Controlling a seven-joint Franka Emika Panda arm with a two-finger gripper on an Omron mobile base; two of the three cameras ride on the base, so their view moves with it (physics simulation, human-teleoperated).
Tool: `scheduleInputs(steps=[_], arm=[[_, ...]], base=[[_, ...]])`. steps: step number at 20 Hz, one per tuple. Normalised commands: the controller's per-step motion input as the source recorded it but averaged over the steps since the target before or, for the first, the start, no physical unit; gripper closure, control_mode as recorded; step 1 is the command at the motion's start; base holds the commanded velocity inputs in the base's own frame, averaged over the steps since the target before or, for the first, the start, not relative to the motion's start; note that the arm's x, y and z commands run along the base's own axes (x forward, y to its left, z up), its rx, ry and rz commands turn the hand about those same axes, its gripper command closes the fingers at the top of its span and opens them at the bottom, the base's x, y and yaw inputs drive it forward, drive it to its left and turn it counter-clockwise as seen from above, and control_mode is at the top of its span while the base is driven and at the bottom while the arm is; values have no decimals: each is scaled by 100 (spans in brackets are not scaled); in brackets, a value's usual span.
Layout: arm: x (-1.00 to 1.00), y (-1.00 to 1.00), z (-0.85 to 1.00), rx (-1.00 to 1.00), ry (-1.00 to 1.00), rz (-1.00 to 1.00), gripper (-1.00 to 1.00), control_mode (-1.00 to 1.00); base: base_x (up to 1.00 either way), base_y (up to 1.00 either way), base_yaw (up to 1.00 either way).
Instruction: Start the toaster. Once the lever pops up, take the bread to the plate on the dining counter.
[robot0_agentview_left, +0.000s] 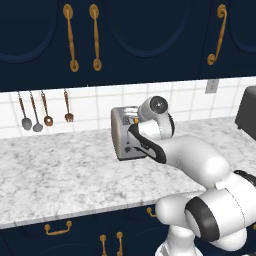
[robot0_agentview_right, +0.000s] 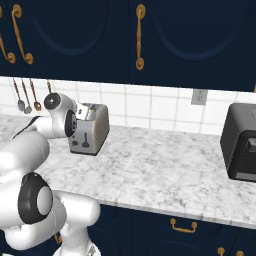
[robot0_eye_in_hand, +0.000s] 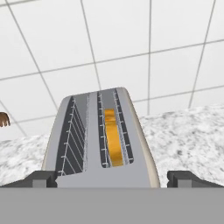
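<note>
The toaster (robot0_agentview_right: 90, 129) stands on the marbled counter (robot0_agentview_left: 60, 170) against the white tiled wall, well apart from the black appliance (robot0_agentview_right: 241, 142) at the far right. The bread (robot0_eye_in_hand: 112, 138) sits down in the right-hand slot as seen from the hand; the other slot is empty. The gripper (robot0_eye_in_hand: 112, 179) is poised at the near end of the toaster, just above its top edge, jaws spread wide with a tip to either side of the body and nothing held. In my judgement the first step is done: the toaster has been started, and the arm is waiting by the end that carries the lever (robot0_agentview_right: 86, 138), which shows as a dark slot and tab on the end face. The next move would call for dropping a fingertip onto that tab and pressing straight down without pushing the toaster back. The plate and dining counter cannot be placed from here. No brand, label or writing is legible on either appliance or on the wall socket (robot0_agentview_right: 198, 97).
</note>
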Motion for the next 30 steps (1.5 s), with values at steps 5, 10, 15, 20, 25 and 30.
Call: scheduleInputs(steps=[5,10,15,20,25,30], arm=[[0,0,0,0,0,0,-100,-100],[0,0,0,0,0,0,-100,-100],[0,0,0,0,0,0,-100,-100],[0,0,0,0,0,0,-100,-100],[0,0,0,0,0,0,-100,-100],[0,0,0,0,0,0,-100,-100]], base=[[0,0,0],[0,0,0],[0,0,0],[0,0,0],[0,0,0],[0,0,0]])
